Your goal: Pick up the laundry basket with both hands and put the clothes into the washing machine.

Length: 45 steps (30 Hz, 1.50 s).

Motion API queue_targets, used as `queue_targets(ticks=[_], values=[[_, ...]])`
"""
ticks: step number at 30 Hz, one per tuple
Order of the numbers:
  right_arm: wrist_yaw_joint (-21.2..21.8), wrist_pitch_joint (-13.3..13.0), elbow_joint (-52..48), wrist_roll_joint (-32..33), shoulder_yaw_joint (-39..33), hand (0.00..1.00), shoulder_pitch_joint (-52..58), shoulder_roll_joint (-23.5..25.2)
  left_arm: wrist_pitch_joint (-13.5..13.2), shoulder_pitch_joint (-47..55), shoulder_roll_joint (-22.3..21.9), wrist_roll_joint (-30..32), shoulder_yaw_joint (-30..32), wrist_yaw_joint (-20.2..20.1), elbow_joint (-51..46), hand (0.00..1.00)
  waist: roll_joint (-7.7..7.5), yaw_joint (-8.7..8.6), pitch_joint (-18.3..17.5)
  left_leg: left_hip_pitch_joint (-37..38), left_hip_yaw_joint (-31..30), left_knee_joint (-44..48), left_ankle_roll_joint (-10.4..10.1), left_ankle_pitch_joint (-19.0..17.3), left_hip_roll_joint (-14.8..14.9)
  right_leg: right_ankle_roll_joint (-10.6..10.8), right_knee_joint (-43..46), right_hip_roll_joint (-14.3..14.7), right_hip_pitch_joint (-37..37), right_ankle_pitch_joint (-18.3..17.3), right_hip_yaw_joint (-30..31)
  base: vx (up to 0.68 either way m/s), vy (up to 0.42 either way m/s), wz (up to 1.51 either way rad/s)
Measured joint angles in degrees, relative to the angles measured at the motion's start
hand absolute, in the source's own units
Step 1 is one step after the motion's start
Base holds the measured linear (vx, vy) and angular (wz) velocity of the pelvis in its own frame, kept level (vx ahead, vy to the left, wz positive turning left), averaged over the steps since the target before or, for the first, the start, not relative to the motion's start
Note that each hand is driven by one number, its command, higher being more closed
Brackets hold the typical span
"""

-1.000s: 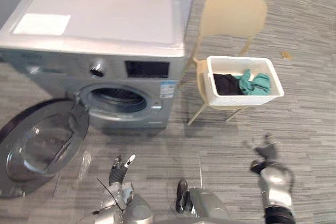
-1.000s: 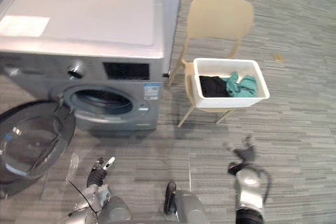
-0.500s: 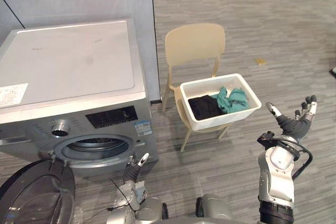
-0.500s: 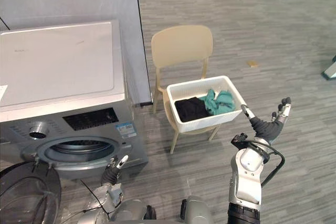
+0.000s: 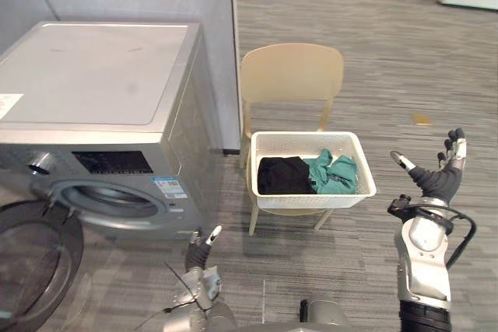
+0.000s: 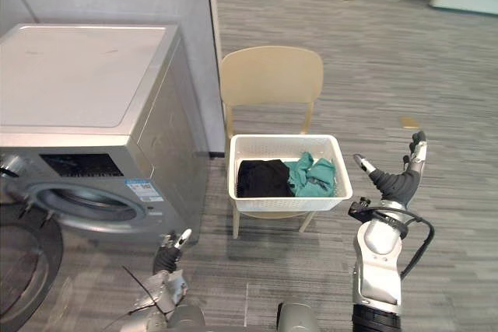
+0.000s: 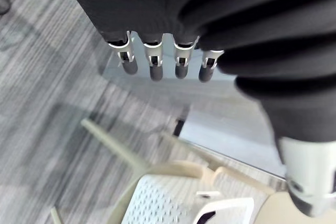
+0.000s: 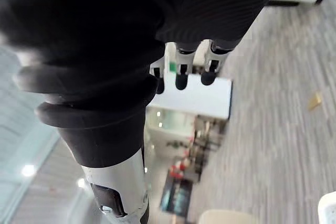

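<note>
— Where is the basket found?
— The basket (image 5: 311, 200) is seen at the centre of the frame, set on the seat of a chair (image 5: 289, 75), just right of the washer (image 5: 93, 75). A black garment (image 5: 282, 174) and a teal garment (image 5: 334, 175) are held in it side by side, the black one on the left.
— How is the washer seen?
— Its door (image 5: 27, 266) is hung open at the lower left, and the drum opening (image 5: 105, 196) is left uncovered.
— And the robot hands?
— The right robot hand (image 5: 438, 180) is raised at the right of the frame, near the basket's right end but apart from it. Its fingers are spread straight and nothing is held. The left robot hand (image 5: 201, 245) is seen low, left of centre, below the basket. Its fingers are stretched out in a row, and nothing is gripped.
</note>
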Motion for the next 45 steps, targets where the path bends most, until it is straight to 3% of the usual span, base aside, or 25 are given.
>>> queue_targets(ticks=[1, 2, 3, 5, 7, 12, 15, 19, 20, 29, 37, 45], values=[[0.9, 0.0, 0.5, 0.0, -0.5, 0.0, 0.2, -1.6, -0.4, -0.2, 0.0, -0.4, 0.1, 0.0, 0.0, 0.0, 0.18, -0.45, -0.1, -2.5, 1.4, -1.1, 2.5, 3.8, 0.4, -1.6, -1.6, -0.7, 1.5, 0.2, -5.2, 0.04, -0.38, 1.37], [1.3, 0.0, 1.0, 0.0, -1.2, 0.0, 0.1, -2.2, -0.5, -0.4, 0.0, -0.3, 0.1, -0.1, 0.0, 0.0, 0.09, -0.57, -0.1, -3.5, 3.1, -0.2, 3.0, 4.2, 0.2, -2.1, -2.3, -1.2, 2.3, 0.2, -7.3, 0.04, -0.334, 1.91], [2.3, -0.1, 3.7, -0.1, -2.8, 0.0, 0.0, -4.1, -0.6, -0.9, 0.1, 0.3, 0.0, -0.2, 0.9, 0.0, -0.03, -0.48, 0.0, -4.9, 10.0, 2.0, 3.1, 4.1, -0.4, -2.8, -4.2, -2.3, 4.8, 0.6, -11.7, 0.03, -0.216, 1.45], [2.5, -0.1, 8.2, -0.2, -3.8, 0.0, -0.8, -5.5, -0.6, -1.0, 0.4, 0.6, -0.6, -0.2, 2.2, 0.0, -0.62, -0.04, 0.3, -4.0, 15.6, -0.6, 3.5, 5.7, -1.2, -3.0, -5.8, -3.6, 7.2, 0.8, -15.0, 0.0, -0.103, 1.21], [2.9, -0.2, 12.1, -0.4, -3.2, 0.0, -2.9, -6.8, -1.0, 0.0, 1.3, 1.1, -1.7, -0.4, 3.7, 0.0, -0.66, 0.46, 0.3, -3.9, 15.0, -3.4, 2.7, 7.7, -2.9, -2.2, -6.8, -5.0, 7.5, 1.2, -16.2, -0.05, 0.062, 0.58], [5.7, 0.1, 24.9, -4.0, -0.7, 0.0, -7.6, -10.4, -1.5, 1.6, 4.6, 2.6, -4.6, -3.0, 6.2, 0.0, -1.03, 1.18, 0.6, -5.6, 15.0, -7.8, 3.8, 11.2, -7.4, 1.5, -12.6, -7.4, 7.3, 5.5, -16.4, -0.01, 0.168, 0.22], [7.3, 1.2, 35.1, -4.9, 2.3, 0.0, -15.4, -14.2, -1.8, 0.7, 6.7, 2.6, -5.2, -4.1, 6.1, 0.0, -2.19, 1.65, 2.2, -7.3, 15.2, -8.2, 4.5, 12.7, -8.6, 2.3, -17.3, -7.7, 7.3, 9.3, -16.4, 0.04, 0.165, 0.03], [9.1, 1.4, 43.5, -6.9, 5.9, 0.0, -23.9, -18.5, -2.5, -0.3, 7.6, 2.4, -5.3, -5.0, 5.7, 0.0, -2.25, 2.58, 4.9, -9.1, 15.0, -8.0, 5.1, 13.1, -10.0, 3.2, -20.4, -8.4, 7.1, 11.7, -16.6, 0.0, 0.1, 0.07], [9.7, 1.5, 46.0, -6.9, 6.6, 0.0, -25.6, -19.9, -2.7, -0.5, 7.7, 2.4, -5.6, -5.0, 5.7, 0.0, -2.27, 3.27, 5.6, -9.8, 15.0, -8.0, 5.3, 13.2, -10.2, 3.3, -20.6, -8.6, 6.7, 11.9, -16.8, -0.01, 0.057, 0.09], [11.0, 2.4, 62.6, -6.8, 10.5, 0.0, -42.0, -28.9, -4.3, -2.7, 8.1, -1.1, -6.2, -4.8, 3.0, 0.0, -1.53, 3.66, 12.5, -13.6, 14.0, -11.4, 6.1, 16.8, -10.6, 2.8, -22.0, -8.4, 2.7, 14.3, -18.0, -0.03, 0.009, 0.06], [11.0, 3.2, 70.8, -6.6, 11.8, 0.0, -46.4, -31.4, -4.5, -3.0, 8.2, -2.1, -7.9, -3.9, 1.7, 0.0, -0.9, 3.55, 15.0, -16.0, 11.8, -13.2, 6.2, 18.9, -11.0, 2.8, -22.4, -8.4, 1.2, 14.8, -20.1, -0.04, -0.011, 0.13], [11.1, 3.4, 81.5, -3.5, 11.9, 0.0, -50.9, -34.6, -5.0, -5.5, 8.2, -2.1, -8.8, -3.4, 1.7, 0.0, 0.53, 4.2, 17.7, -17.0, 11.0, -19.7, 6.6, 23.2, -11.2, 2.8, -22.6, -8.4, -2.0, 15.5, -21.2, -0.03, -0.012, 0.06]])
